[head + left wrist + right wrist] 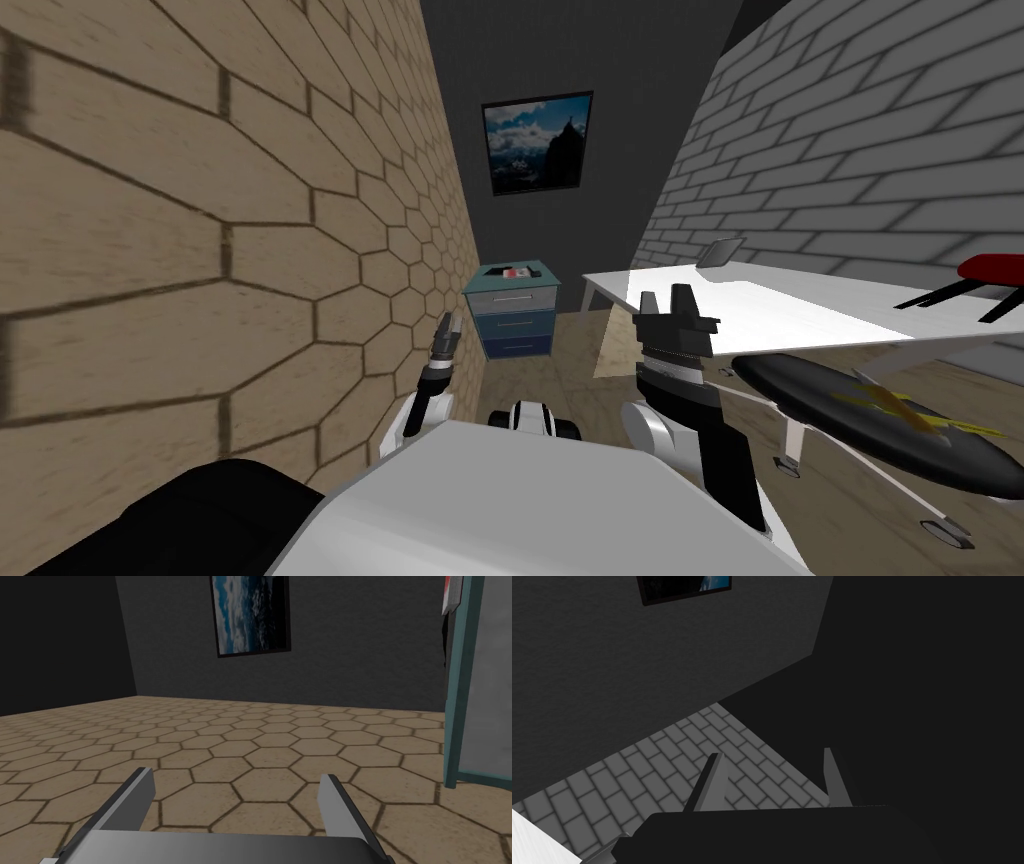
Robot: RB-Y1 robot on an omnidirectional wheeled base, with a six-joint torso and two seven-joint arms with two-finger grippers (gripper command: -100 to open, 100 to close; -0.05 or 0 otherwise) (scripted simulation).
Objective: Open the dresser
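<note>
The dresser point(515, 310) is a small teal-framed cabinet with three drawers, the top one grey and the lower two blue, each with a bar handle. It stands at the far end of the passage against the hexagon-patterned wall, with a small red and white item point(516, 272) on top. My left gripper point(445, 335) is held out in front of me, well short of the dresser, open and empty point(236, 778); the dresser's teal edge point(457, 701) shows beside it. My right gripper point(672, 305) is raised near the table's corner, open with nothing between its fingers point(772, 755).
A tan hexagon-patterned wall point(250, 250) runs close on my left. A white table point(780, 300) stands to the right by the grey brick wall, with a black oval object point(870, 420) on a stand nearer me. A picture point(537, 142) hangs on the dark far wall.
</note>
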